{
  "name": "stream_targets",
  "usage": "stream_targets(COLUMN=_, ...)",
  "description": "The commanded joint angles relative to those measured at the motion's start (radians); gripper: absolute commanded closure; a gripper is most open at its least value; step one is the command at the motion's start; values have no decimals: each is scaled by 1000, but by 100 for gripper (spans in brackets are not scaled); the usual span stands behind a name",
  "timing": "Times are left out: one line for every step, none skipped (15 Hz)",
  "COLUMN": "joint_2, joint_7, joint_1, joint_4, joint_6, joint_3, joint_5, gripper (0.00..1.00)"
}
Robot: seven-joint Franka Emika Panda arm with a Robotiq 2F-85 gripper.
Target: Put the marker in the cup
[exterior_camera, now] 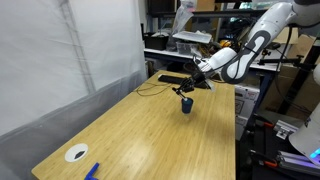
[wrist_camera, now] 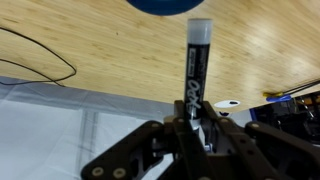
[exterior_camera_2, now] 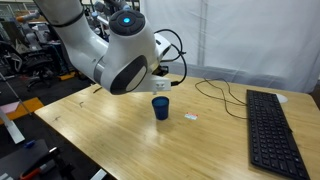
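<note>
The marker (wrist_camera: 196, 65) is black with a white end and is gripped in my gripper (wrist_camera: 193, 118), pointing away from the wrist toward the cup. The cup (wrist_camera: 166, 5) is dark blue; only its rim shows at the top edge of the wrist view. In both exterior views the cup (exterior_camera: 186, 104) (exterior_camera_2: 160, 107) stands upright on the wooden table, and my gripper (exterior_camera: 188, 88) (exterior_camera_2: 163, 84) hangs just above it, shut on the marker. The marker's tip is above the cup's mouth.
A black keyboard (exterior_camera_2: 272, 125) lies near the table edge, and a black cable (exterior_camera_2: 215, 92) loops beside it. A white cable-hole cover (exterior_camera: 76, 153) and a flat blue object (exterior_camera: 92, 171) lie at the table's end away from the keyboard. A small white scrap (exterior_camera_2: 192, 117) lies near the cup.
</note>
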Motion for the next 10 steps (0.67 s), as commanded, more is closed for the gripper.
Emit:
stream_targets(joint_2=21, joint_7=62, joint_1=-77, joint_4=9, joint_6=-1, joint_3=17, joint_5=-83, gripper=95)
stream_targets(joint_2=39, joint_7=-6, joint_1=-103, joint_4=4, joint_6=-1, joint_3=40, joint_5=-27, gripper=95)
stream_targets(joint_2=43, joint_7=2, joint_1=-112, joint_4=9, joint_6=-1, joint_3=35, joint_5=-34, gripper=95)
stream_targets(joint_2=54, joint_7=-1, joint_1=-118, joint_4=13, joint_6=-1, joint_3=33, joint_5=-36, gripper=95)
stream_targets(joint_2=60, joint_7=-1, joint_1=-118, joint_4=15, joint_6=-2, joint_3=30, joint_5=-35, gripper=95)
stream_targets(joint_2=69, joint_7=-4, joint_1=-110, joint_4=19, joint_6=-2, joint_3=24, joint_5=-32, gripper=95)
stream_targets(joint_2=71, joint_7=67, joint_1=-94, joint_4=31, joint_6=-1, joint_3=-2, joint_5=-106, gripper=95)
stream_targets(joint_2=90, joint_7=4, joint_1=-86, joint_4=24, joint_6=5, joint_3=9, joint_5=-45, gripper=95)
stream_targets(joint_2=100, joint_7=9, joint_1=-76, joint_4=27, joint_6=6, joint_3=4, joint_5=-51, gripper=95)
stream_targets(joint_2=116, joint_7=5, joint_1=-68, joint_4=31, joint_6=6, joint_3=2, joint_5=-50, gripper=95)
